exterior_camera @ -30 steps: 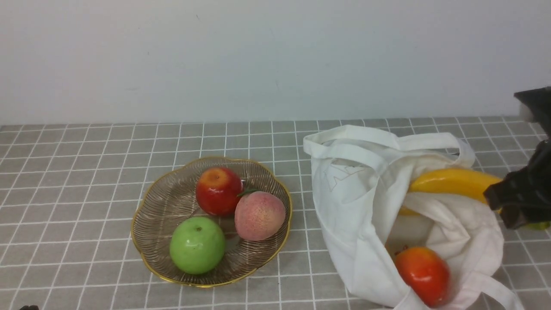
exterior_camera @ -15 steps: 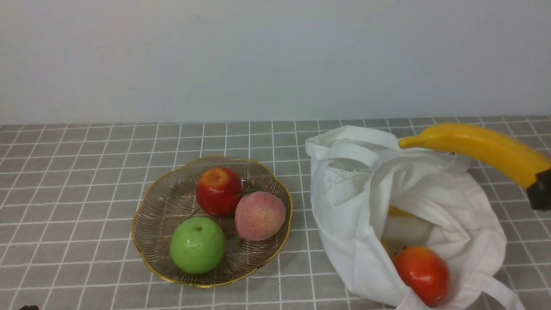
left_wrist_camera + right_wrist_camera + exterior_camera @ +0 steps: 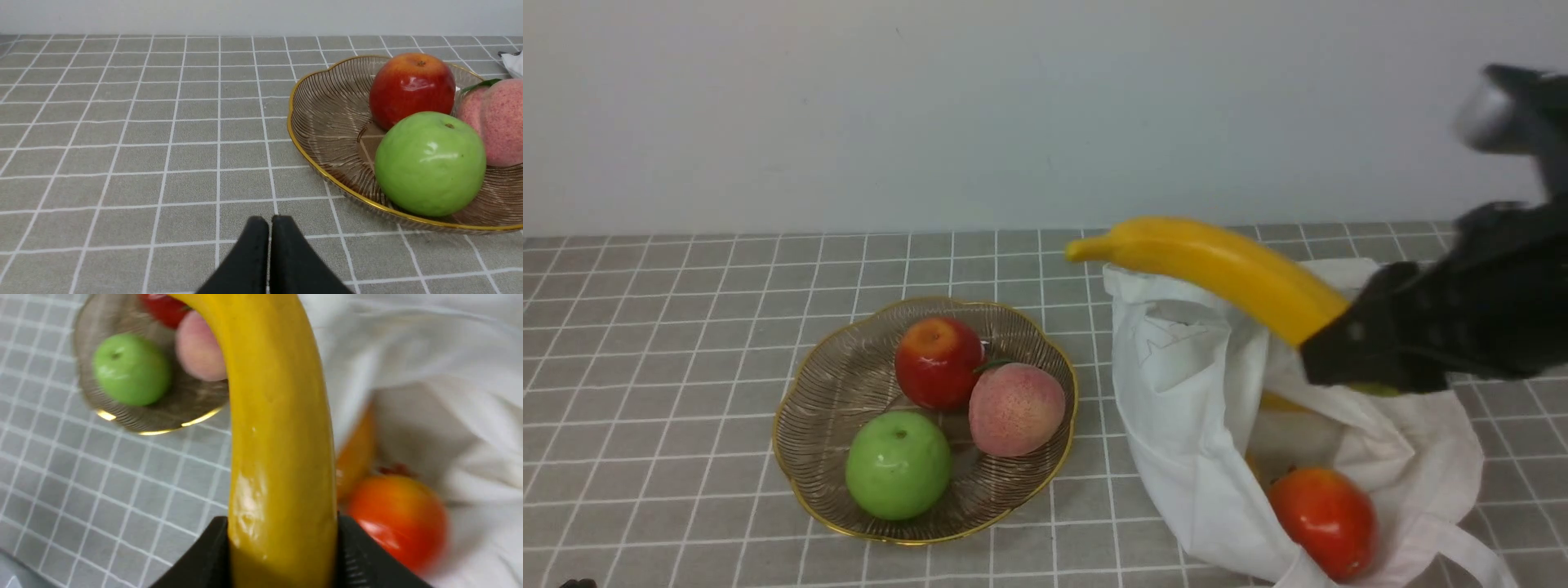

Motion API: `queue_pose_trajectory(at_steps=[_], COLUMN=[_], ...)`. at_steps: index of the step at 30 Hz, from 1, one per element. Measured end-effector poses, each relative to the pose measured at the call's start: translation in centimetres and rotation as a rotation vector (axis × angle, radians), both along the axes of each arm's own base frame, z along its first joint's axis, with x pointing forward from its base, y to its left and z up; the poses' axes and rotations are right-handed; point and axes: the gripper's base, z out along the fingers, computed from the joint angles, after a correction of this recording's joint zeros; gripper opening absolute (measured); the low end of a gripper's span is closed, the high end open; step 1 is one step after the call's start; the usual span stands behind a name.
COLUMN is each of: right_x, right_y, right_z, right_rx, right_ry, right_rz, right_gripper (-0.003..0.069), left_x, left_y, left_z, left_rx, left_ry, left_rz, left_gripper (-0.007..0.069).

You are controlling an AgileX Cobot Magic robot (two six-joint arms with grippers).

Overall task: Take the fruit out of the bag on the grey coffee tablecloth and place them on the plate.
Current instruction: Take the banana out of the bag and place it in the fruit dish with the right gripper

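Note:
My right gripper (image 3: pixel 1347 343) is shut on a long yellow banana (image 3: pixel 1217 269), held in the air above the white bag (image 3: pixel 1192 408) with its tip pointing left toward the plate (image 3: pixel 809 408). In the right wrist view the banana (image 3: pixel 278 428) runs up from between the black fingers (image 3: pixel 359 555). Inside the open bag lie a red-orange fruit (image 3: pixel 1325 521) and a sliver of a second banana (image 3: pixel 1278 402). My left gripper (image 3: pixel 269 222) is shut and empty, low over the grey tablecloth (image 3: pixel 122 143), beside the plate (image 3: pixel 310 155).
The plate holds a red apple (image 3: pixel 938 362), a pink peach (image 3: pixel 1015 408) and a green apple (image 3: pixel 898 465). A bag strap (image 3: pixel 1462 543) trails at the front right. A pale wall stands behind the table.
The right gripper has lifted the banana out of the bag and carried it up and to the left, toward the plate. The bag's opening has slumped. The left arm has not moved.

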Motion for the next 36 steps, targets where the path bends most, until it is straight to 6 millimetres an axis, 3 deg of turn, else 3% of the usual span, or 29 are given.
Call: queue_pose_trajectory(at_steps=[1,7,8,9,10,13,21,28,36], right_x=[1.2,5.5,5.4,6.3,6.4,8.0,12.8,15.0,16.0], right_y=[1.8,8.5,8.7,10.5,10.6,13.3,16.2,17.9,18.8], right_z=[-0.7,-3.1,-3.0,-4.0,-4.1,-5.5,-9.4,-12.4,-15.1], right_rx=[-0.018,-0.133,-0.13,-0.163,-0.166,-0.238,-0.334,-0.334,-0.359], right_ry=[-0.005,-0.066,-0.072,-0.073,-0.073,-0.111,-0.17,-0.204,-0.198], right_rz=[0.042,0.177,0.181,0.218,0.218,0.275,0.215,0.224,0.26], right_gripper=[0.0282,0.0282,0.0282,0.0282,0.0282,0.0282,0.0282,0.0282,0.029], left_x=[0.0,0.0,0.0,0.0,0.0,0.0,0.0,0.0,0.0], left_y=[0.0,0.0,0.0,0.0,0.0,0.0,0.0,0.0,0.0], left_z=[0.0,0.0,0.0,0.0,0.0,0.0,0.0,0.0,0.0], left_rx=[0.0,0.0,0.0,0.0,0.0,0.0,0.0,0.0,0.0], left_ry=[0.0,0.0,0.0,0.0,0.0,0.0,0.0,0.0,0.0], left_rz=[0.0,0.0,0.0,0.0,0.0,0.0,0.0,0.0,0.0], left_gripper=[-0.0008,-0.0008,-0.0008,-0.0008,-0.0008,-0.0008,-0.0008,-0.0008,-0.0008])
